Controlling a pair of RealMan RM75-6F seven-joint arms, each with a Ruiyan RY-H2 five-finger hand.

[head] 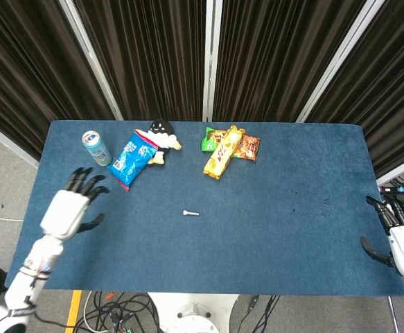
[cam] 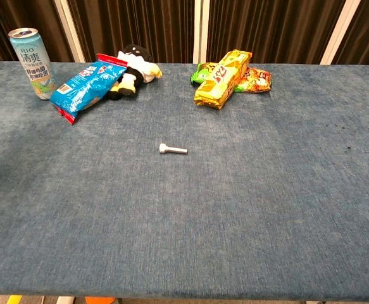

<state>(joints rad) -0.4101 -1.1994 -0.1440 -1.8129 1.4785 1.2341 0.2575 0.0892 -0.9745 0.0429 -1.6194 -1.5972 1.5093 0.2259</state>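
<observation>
The left hand is above the table at the 9 o'clock side in the head view. Its fingers are spread and point toward 1 o'clock, and it holds nothing. The chest view does not show it.

The nearest things to it are the can and the blue bag. The can stands upright at 11 o'clock of the table. In the chest view the can has the word "RIO" and some Chinese characters on the label. The blue bag lies just beside the can, at its 3 o'clock side; the print on the bag is too small to read. A black and white plush toy lies touching the bag's upper end.

The right hand is beyond the table edge at 4 o'clock, apart from all things. Its fingers are spread and empty.

A small metal bolt lies alone near the table's middle. At 12 o'clock there are two snack packs touching each other: a yellow pack lies across a green and orange pack. Their writing cannot be read.
</observation>
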